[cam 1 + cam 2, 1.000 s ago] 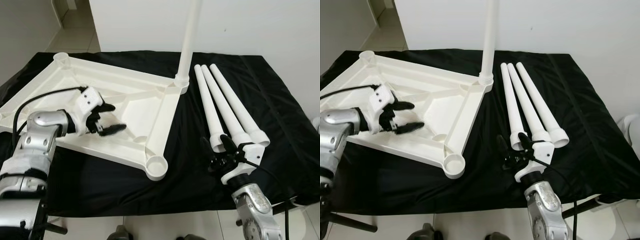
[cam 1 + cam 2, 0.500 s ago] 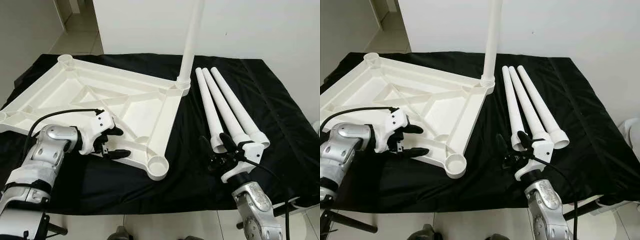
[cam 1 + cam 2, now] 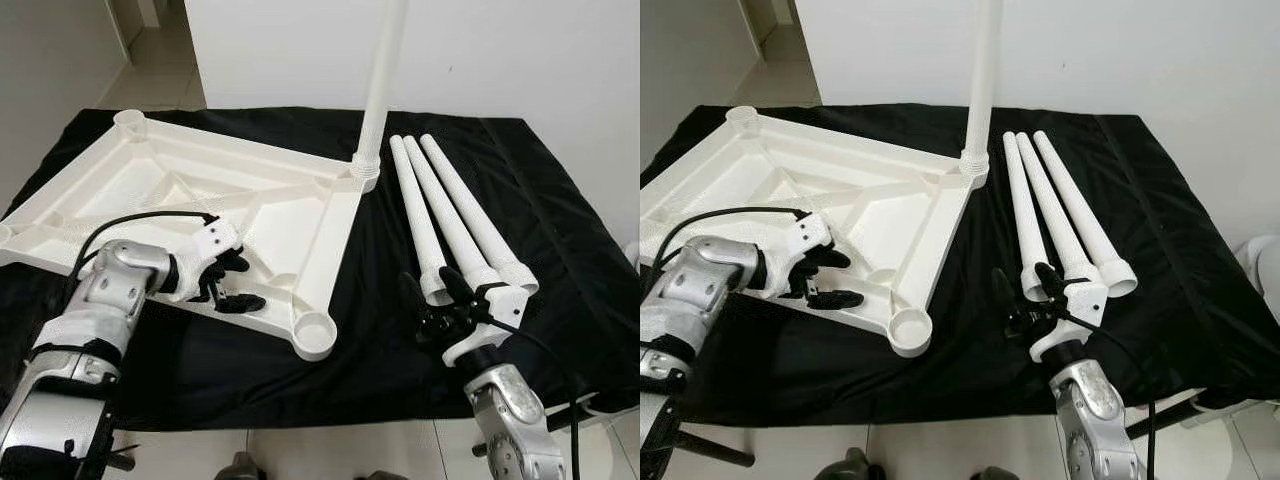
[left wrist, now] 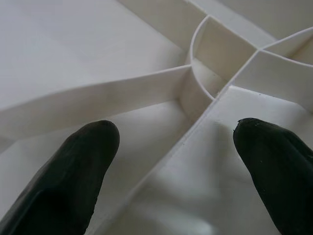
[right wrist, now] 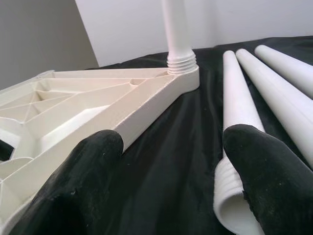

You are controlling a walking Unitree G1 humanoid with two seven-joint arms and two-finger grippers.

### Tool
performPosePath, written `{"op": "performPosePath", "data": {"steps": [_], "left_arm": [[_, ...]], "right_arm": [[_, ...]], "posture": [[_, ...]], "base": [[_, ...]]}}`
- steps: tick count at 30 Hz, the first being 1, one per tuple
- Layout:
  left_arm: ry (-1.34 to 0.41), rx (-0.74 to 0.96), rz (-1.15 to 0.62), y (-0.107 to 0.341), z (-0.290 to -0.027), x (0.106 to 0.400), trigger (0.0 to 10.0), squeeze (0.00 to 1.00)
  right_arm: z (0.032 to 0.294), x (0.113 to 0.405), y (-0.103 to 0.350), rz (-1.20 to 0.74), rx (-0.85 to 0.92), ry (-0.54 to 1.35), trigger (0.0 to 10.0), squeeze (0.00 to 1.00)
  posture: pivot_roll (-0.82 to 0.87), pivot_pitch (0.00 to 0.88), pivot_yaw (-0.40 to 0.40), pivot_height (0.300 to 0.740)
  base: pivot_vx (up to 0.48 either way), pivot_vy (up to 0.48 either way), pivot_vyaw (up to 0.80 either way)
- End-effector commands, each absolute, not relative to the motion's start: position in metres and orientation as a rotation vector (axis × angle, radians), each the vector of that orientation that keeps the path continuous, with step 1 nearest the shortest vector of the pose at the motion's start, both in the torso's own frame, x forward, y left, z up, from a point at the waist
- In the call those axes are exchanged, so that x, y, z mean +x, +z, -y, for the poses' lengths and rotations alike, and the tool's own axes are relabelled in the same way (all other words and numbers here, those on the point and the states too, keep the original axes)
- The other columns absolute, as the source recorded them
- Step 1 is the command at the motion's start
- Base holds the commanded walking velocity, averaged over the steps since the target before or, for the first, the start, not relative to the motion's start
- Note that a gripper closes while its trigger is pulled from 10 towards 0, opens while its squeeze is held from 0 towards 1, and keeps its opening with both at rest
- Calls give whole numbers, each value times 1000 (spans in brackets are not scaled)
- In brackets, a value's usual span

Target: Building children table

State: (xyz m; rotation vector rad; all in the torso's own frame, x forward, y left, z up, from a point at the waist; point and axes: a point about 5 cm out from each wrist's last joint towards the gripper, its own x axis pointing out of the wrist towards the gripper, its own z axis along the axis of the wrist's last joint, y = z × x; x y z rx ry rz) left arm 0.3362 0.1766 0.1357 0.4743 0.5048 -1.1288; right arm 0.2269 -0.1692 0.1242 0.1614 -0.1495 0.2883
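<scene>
White plastic tabletop [image 3: 250,200] lies under the wide left claw [image 3: 232,282]. Wide right claw [image 3: 440,302] hovers at three loose legs [image 3: 455,225]; off-centre closure may roll them away.

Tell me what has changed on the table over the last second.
The left gripper drew back from the middle of the upturned tabletop to its near edge, fingers open, holding nothing. The right gripper stayed open at the threaded ends of the three loose legs. The tabletop, those legs and the screwed-in leg did not move.
</scene>
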Motion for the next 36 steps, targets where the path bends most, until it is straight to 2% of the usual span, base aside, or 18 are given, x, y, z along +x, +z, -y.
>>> {"op": "performPosePath", "data": {"steps": [1,10,11,12,13,14,15,20,28,36], "left_arm": [[-778,548,-446,131,-179,353,10000,0],[-730,599,-454,130,-175,359,10000,0],[-723,607,-454,131,-176,359,3882,0],[-720,610,-455,131,-176,360,3882,0],[-718,611,-454,131,-176,360,3255,0],[-718,611,-454,131,-176,360,3255,0],[-715,616,-445,132,-176,359,0,0],[-724,607,-430,133,-175,359,0,0],[-840,563,-391,137,-161,348,0,0],[-1032,525,-329,141,-141,328,0,0]], "right_arm": [[169,227,125,151,158,286,10000,0],[169,228,126,154,160,276,10000,0],[169,228,126,154,161,276,10000,0],[169,227,126,155,161,276,10000,0],[169,227,126,154,162,276,10000,0],[169,227,126,154,162,276,10000,0],[169,227,125,152,163,276,10000,0],[168,227,125,150,163,278,10000,0],[169,229,125,150,161,283,10000,0],[168,229,126,152,158,283,10000,0]], "posture": [[-5,34,16,740],[-7,37,20,740],[-7,39,20,740],[-7,39,20,740],[-7,39,19,740],[-7,39,19,740],[-3,43,16,740],[-3,43,16,740],[1,43,10,740],[2,44,13,740]], "base": [[0,0,0],[0,0,0],[0,0,0],[0,0,0],[0,0,0],[0,0,0],[0,0,0],[0,0,0],[0,0,0],[0,0,0]]}}
